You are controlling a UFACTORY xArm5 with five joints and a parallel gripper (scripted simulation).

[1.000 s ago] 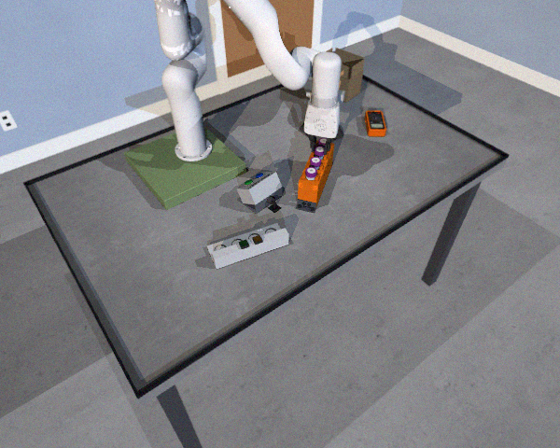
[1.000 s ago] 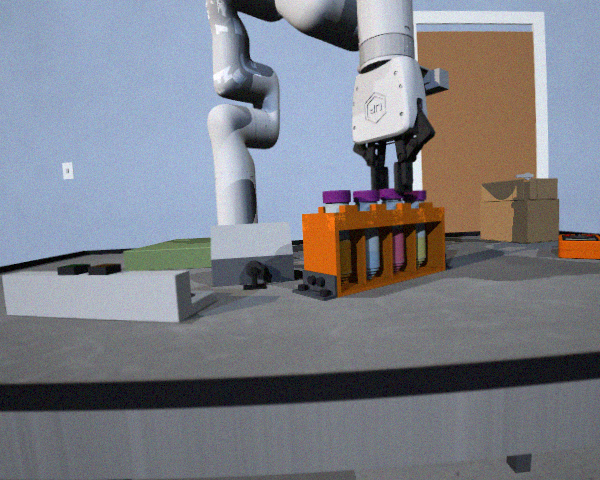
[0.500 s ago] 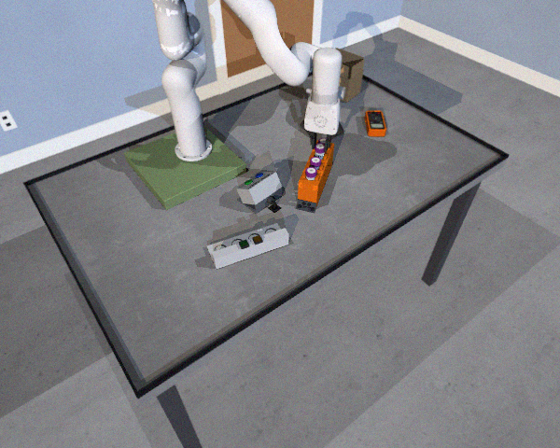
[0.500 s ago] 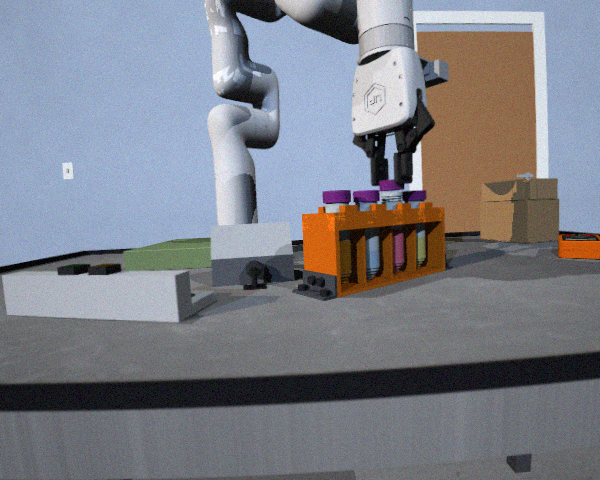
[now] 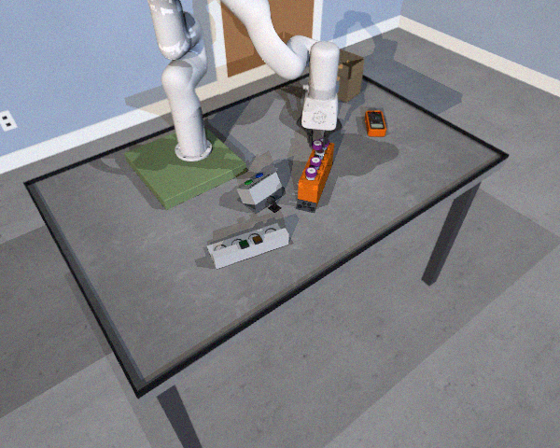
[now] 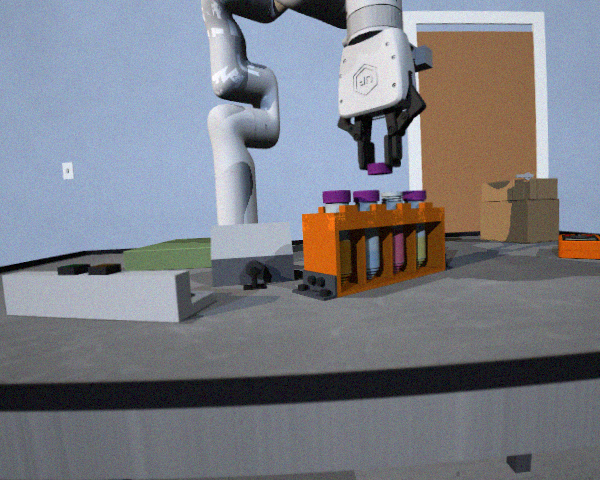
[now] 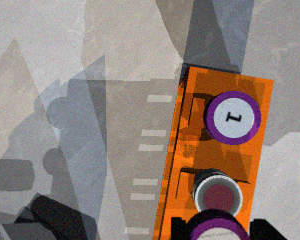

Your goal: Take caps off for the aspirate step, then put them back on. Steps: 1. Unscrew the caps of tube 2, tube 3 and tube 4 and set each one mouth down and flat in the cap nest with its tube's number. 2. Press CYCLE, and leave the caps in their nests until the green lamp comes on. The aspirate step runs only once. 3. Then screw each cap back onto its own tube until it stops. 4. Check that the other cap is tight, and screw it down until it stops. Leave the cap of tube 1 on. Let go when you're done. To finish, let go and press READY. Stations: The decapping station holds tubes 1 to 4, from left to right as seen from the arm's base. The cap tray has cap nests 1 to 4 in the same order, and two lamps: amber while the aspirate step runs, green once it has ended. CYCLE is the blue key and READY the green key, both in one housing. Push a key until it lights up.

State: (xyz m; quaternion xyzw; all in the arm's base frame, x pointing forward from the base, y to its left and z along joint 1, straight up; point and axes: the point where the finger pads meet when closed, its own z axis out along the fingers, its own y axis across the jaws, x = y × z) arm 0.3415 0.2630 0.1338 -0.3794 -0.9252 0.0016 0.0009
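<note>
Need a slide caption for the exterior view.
Hand holds a purple cap above the uncapped tube in the orange rack.

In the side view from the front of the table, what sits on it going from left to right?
Long grey cap tray → green base plate → grey key box → orange tube rack, with the pincer above it holding a purple cap → cardboard box → small orange meter.
</note>
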